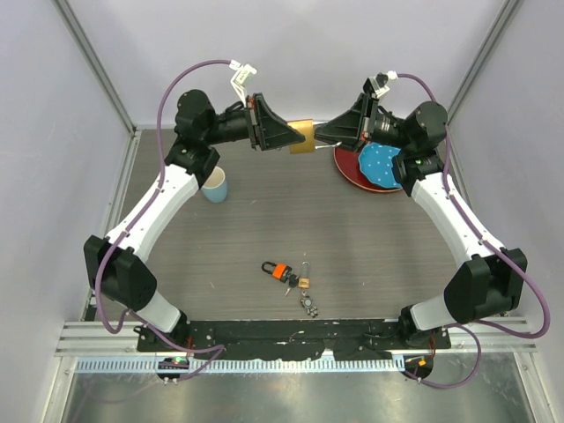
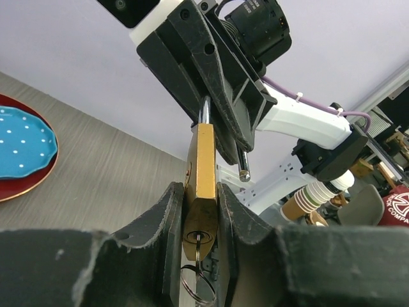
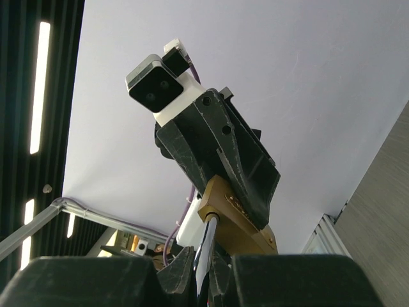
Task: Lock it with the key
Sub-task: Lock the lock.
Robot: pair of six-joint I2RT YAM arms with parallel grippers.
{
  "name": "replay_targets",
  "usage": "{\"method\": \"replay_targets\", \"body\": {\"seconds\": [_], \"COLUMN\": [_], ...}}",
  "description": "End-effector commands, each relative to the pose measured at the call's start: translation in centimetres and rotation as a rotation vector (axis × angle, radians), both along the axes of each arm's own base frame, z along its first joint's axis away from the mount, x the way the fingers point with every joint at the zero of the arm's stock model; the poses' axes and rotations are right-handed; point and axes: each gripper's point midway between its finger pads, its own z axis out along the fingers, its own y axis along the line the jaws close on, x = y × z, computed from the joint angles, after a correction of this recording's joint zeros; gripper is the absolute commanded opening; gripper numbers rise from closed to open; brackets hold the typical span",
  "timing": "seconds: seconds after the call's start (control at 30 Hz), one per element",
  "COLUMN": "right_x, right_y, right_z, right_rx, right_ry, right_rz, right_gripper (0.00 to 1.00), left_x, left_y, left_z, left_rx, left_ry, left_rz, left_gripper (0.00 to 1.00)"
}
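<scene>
A big brass padlock (image 1: 303, 137) hangs in the air at the back middle, between both grippers. My left gripper (image 1: 296, 139) is shut on its body (image 2: 204, 160), the jaws pressed flat on both sides (image 2: 200, 217). The key with a wire ring (image 2: 197, 281) sits in its keyhole. My right gripper (image 1: 318, 137) is shut on the silver shackle (image 3: 208, 240), just beside the brass body (image 3: 239, 220). A small orange and black padlock lies on the table near the front, far from both grippers.
A tiny brass padlock (image 1: 302, 282) with a silver keychain (image 1: 310, 305) lies beside the orange and black padlock. A light blue cup (image 1: 214, 185) stands at the back left. A red plate (image 1: 345, 167) carrying a blue dotted plate (image 1: 379, 163) sits at the back right, under the right arm.
</scene>
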Motion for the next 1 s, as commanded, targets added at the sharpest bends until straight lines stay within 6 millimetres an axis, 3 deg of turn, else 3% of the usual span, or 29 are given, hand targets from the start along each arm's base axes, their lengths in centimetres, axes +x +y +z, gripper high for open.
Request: {"method": "replay_targets", "body": {"seconds": [0.0, 0.17, 0.37, 0.47, 0.5, 0.53, 0.63, 0.73, 0.97], "right_x": [-2.0, -1.8, -0.6, 0.3, 0.5, 0.7, 1.4, 2.5, 5.0], "right_y": [-0.6, -0.5, -0.2, -0.2, -0.2, -0.2, -0.3, -0.4, -1.1], "right_z": [3.7, 2.8, -0.3, -2.6, -2.5, -3.5, -4.4, -5.8, -7.8], "right_rx": [0.064, 0.054, -0.03, -0.123, -0.144, -0.18, -0.207, -0.252, -0.376], "right_ry": [-0.161, -0.143, -0.119, -0.119, -0.13, -0.131, -0.119, -0.095, -0.059], "right_rz": [-0.026, -0.023, -0.058, -0.091, -0.106, -0.115, -0.148, -0.185, -0.28], "right_gripper": [0.02, 0.02, 0.06, 0.22, 0.28, 0.41, 0.57, 0.64, 0.68], "left_x": [-1.0, -0.9, 0.0, 1.1, 1.2, 1.6, 2.3, 3.2, 4.5], "left_y": [0.0, 0.0, 0.0, 0.0, 0.1, 0.4, 0.7, 1.4, 3.1], "left_z": [1.7, 1.8, 0.8, -0.5, -0.5, -0.7, -0.9, -1.1, -1.6], "left_rx": [-0.02, -0.019, 0.004, 0.021, 0.019, 0.014, -0.013, -0.038, -0.043], "left_ry": [-0.032, -0.005, 0.075, 0.185, 0.203, 0.253, 0.28, 0.315, 0.354], "left_rz": [-0.045, -0.039, -0.018, -0.004, -0.007, -0.002, 0.002, 0.032, 0.085], "left_gripper": [0.01, 0.0, 0.0, 0.0, 0.0, 0.0, 0.0, 0.0, 0.0]}}
